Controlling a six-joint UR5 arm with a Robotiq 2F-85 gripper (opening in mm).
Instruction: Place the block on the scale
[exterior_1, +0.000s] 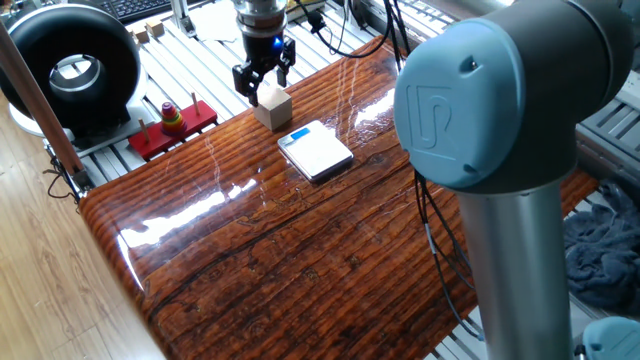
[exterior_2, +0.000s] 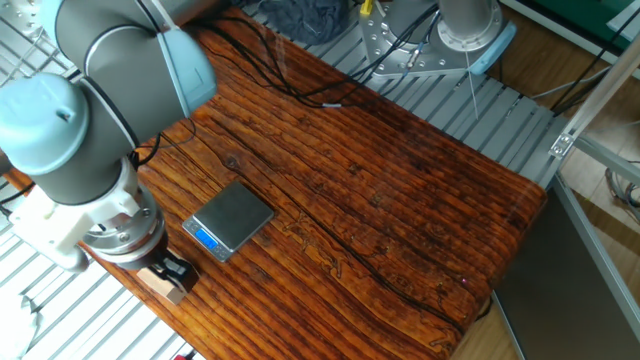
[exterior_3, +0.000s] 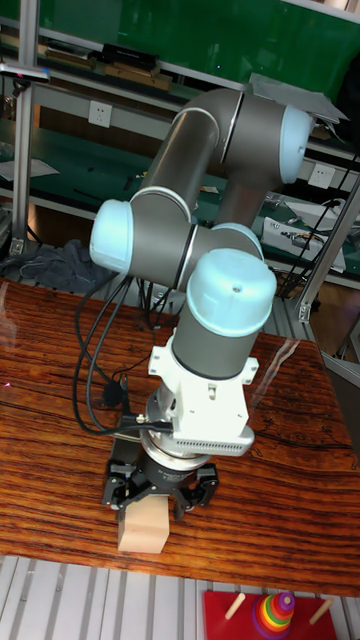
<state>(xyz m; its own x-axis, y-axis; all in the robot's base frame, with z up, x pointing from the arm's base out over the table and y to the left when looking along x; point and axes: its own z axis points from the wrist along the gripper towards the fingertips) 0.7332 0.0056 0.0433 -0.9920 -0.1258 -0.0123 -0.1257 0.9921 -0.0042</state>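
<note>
– Where was the block (exterior_1: 273, 107) found?
– It was seen resting on the table (exterior_1: 300, 250) near its edge, just beside the scale (exterior_1: 315, 151) but apart from it.
– And how was the gripper (exterior_1: 263, 82) held?
– It was spread open, its fingers (exterior_3: 125, 497) lowered around the block's top.

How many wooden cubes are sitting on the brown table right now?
1. The pale tan wooden cube sits near the table's edge, beside the white square scale, under the end effector. None seems hidden.
</note>
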